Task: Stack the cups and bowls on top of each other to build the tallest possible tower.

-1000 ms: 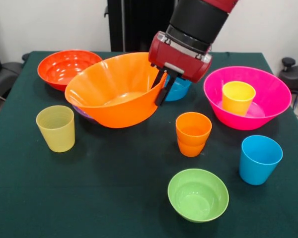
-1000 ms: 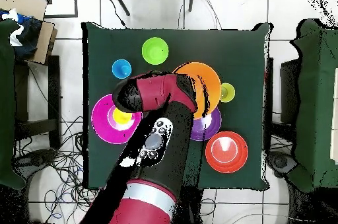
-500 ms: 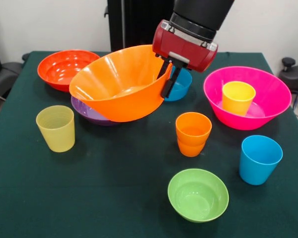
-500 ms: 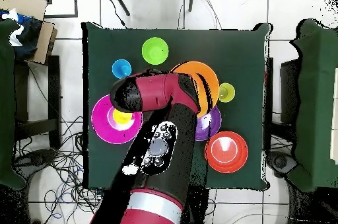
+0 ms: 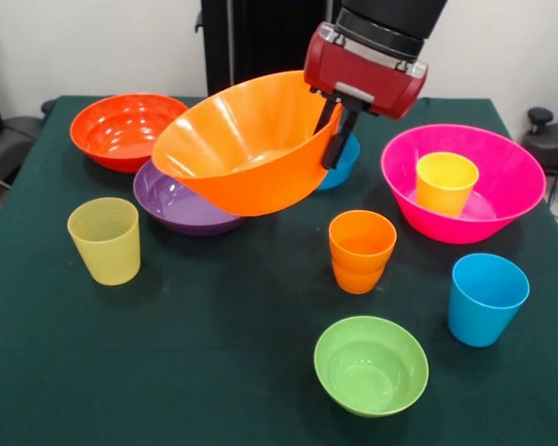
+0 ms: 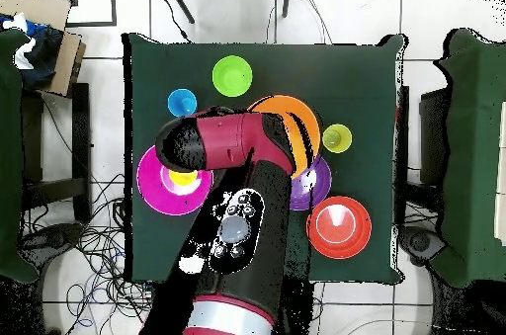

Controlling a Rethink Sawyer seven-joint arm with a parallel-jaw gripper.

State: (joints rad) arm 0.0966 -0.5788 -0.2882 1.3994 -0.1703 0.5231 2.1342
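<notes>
Front view: the gripper (image 5: pixel 335 130) stays closed on the rim of the orange bowl (image 5: pixel 246 149) and has lifted it higher, tilted, clear of the purple bowl (image 5: pixel 181 204). I judge it travels toward the pink bowl (image 5: pixel 498 209).

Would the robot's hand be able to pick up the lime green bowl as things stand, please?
Probably not right now: the hand is shut on the rim of the large orange bowl, held tilted in the air. The lime green bowl itself sits unobstructed on the table.
</notes>
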